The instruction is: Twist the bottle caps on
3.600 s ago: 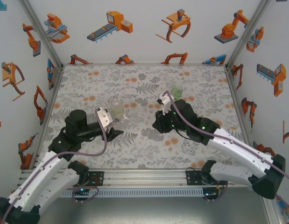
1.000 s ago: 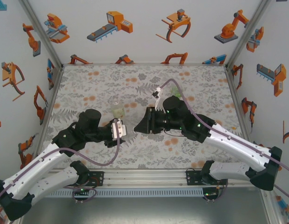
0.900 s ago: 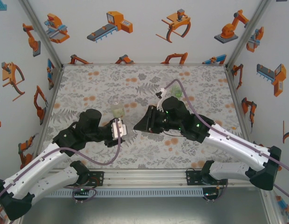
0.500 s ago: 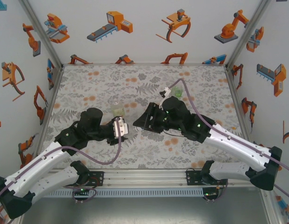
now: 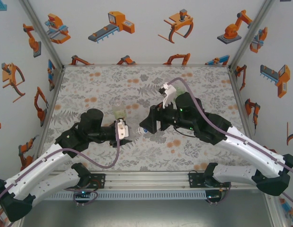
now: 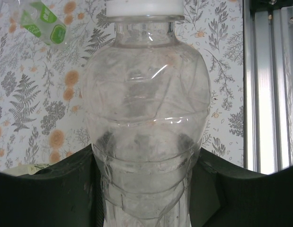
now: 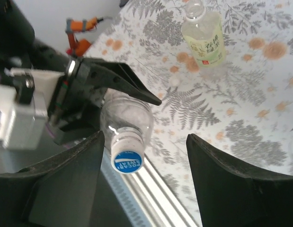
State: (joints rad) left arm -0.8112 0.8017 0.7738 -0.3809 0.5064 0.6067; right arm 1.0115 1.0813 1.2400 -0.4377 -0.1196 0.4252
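My left gripper is shut on the body of the colourless bottle, holding it off the table with its neck towards the right arm. A whitish cap with a blue printed top sits on that bottle's neck. My right gripper stands open around the cap, whose side is close to the left finger with a wide gap to the right finger. The yellowish bottle stands uncapped on the table beyond. A bottle with a green label lies farther off.
The aluminium rail at the table's near edge runs just below the held bottle. A small pale round thing, perhaps a loose cap, lies on the floral mat near the yellowish bottle. The enclosure walls ring the table.
My right gripper has opened off the cap and its wrist has turned and drawn back slightly. The left gripper keeps the colourless bottle in much the same place.
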